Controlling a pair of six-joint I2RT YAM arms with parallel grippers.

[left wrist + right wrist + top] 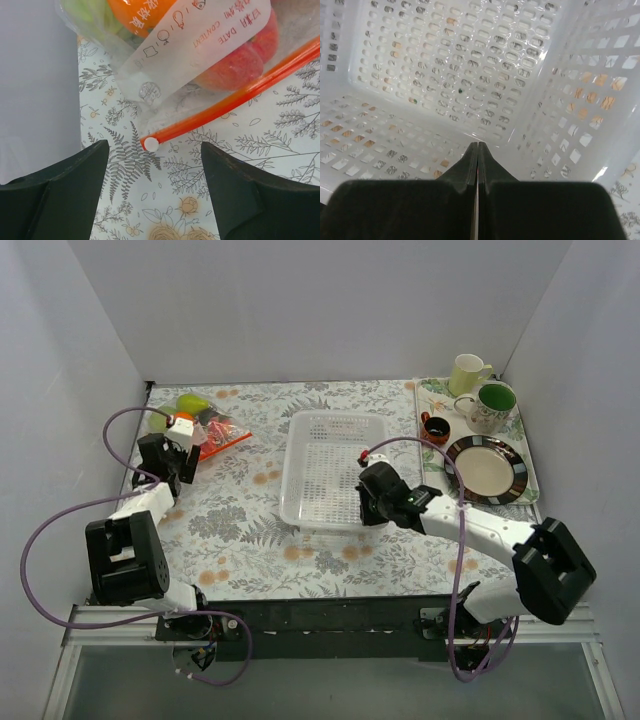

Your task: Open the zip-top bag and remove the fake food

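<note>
Since I want the zip strip, my left jaws stand wide and empty just before it; the zip-top bag lies on the tabletop, fake food inside (right jaws shut, empty, over the basket).

Top cam sits high behind the arm bases, looking down and forward over the whole fern-print table. Left wrist cam is close above the tabletop, aimed at the clear soft plastic zip-top bag with the red-orange strip; right wrist cam peers close-up into the white perforated plastic basket. Top view shares both, bag far left, basket mid-table.
</note>
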